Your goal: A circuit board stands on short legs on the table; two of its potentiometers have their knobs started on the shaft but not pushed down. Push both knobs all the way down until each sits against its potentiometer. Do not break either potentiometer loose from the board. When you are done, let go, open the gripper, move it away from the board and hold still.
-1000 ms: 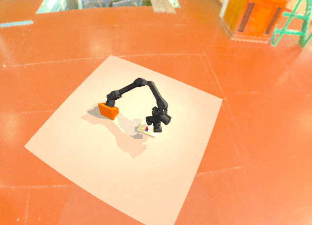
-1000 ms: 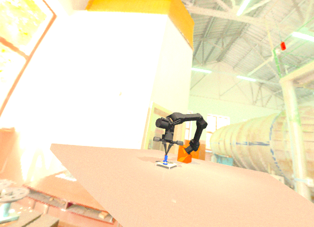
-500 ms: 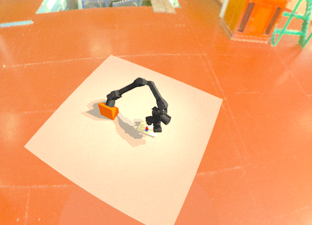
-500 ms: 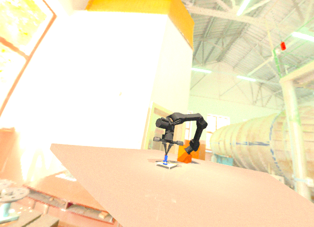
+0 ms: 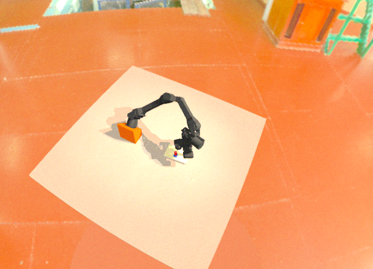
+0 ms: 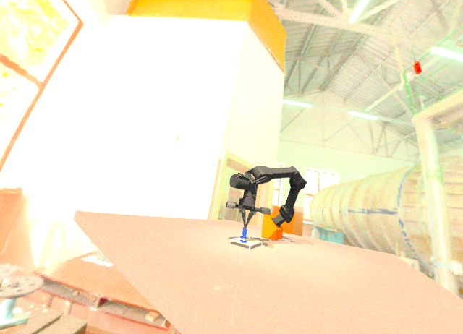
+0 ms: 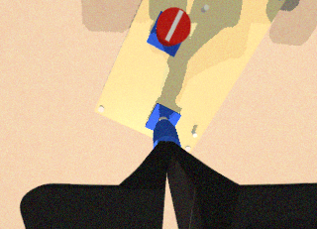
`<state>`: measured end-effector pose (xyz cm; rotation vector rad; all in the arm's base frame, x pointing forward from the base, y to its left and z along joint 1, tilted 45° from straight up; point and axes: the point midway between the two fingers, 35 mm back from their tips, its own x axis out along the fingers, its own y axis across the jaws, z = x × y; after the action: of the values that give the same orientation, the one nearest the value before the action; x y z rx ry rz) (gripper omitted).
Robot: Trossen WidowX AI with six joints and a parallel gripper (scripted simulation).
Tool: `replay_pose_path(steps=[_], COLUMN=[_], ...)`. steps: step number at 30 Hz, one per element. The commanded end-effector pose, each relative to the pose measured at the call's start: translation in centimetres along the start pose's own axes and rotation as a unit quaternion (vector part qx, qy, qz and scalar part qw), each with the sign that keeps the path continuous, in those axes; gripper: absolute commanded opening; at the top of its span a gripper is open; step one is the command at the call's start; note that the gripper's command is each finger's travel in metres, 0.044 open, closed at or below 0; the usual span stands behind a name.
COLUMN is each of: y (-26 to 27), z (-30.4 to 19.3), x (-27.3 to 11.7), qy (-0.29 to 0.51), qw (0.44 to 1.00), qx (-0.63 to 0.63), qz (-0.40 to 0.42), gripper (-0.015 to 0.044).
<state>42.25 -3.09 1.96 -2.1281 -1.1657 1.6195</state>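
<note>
The circuit board [image 5: 182,160] [image 6: 255,243] [image 7: 124,90] stands on short legs. A blue knob [image 6: 244,232] [image 7: 165,133] stands over a blue potentiometer [image 7: 155,118] near one end of the board. My gripper [image 6: 245,228] [image 7: 165,148] is shut with nothing between its fingers; its tips are at the top of the blue knob and point down. A red knob [image 5: 175,152] [image 7: 173,27] with a pale line on its top stands over the other blue potentiometer [image 7: 158,40]. The remaining gap under either knob is too small to judge. The top view hides the blue knob behind the gripper.
The orange arm base [image 5: 129,134] [image 6: 271,232] stands on the table [image 5: 120,194] [image 6: 299,285], to one side of the board. The arm arches over from it. Small pegs or screw heads show on the board, and the arm's shadow falls across it.
</note>
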Motion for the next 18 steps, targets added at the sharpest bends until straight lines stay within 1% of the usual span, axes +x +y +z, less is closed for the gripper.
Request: replay_pose_path(steps=[1,18], y=[-0.23,-0.24], z=[-0.25,-0.25], x=[1.07,1.38], qy=[-0.003,-0.003], qw=[1.000,1.000], qx=[-0.006,-0.006], qz=[-0.004,-0.004], gripper=[0.0000,0.0000])
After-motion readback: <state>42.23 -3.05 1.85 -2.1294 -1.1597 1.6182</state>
